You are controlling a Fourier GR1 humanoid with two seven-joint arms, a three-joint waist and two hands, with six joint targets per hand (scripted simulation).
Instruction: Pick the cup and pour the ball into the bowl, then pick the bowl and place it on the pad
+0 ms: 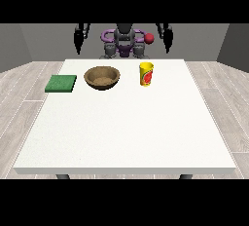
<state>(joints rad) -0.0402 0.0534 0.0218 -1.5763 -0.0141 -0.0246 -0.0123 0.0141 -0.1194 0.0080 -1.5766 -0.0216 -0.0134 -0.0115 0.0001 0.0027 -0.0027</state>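
Starting position, read left to right. The green pad point(61, 83) is lying flat near the left edge of the white bench point(121, 132). Just right of it, the brown bowl point(102, 78) is sitting upright and apart from the pad. Further right, the yellow cup point(146, 74) is standing upright; the ball can be seen above it, not inside it, from this angle. Both hands are hanging above and behind the bench's far edge, well apart from everything: the hand at the view's left point(78, 39) and the hand at the view's right point(168, 39). Their fingers appear to be pointing downward, roughly straight, holding nothing. Risks from here: a sideways approach could be knocking the tall cup over; pouring from too far out could be sending the ball past the bowl's rim.
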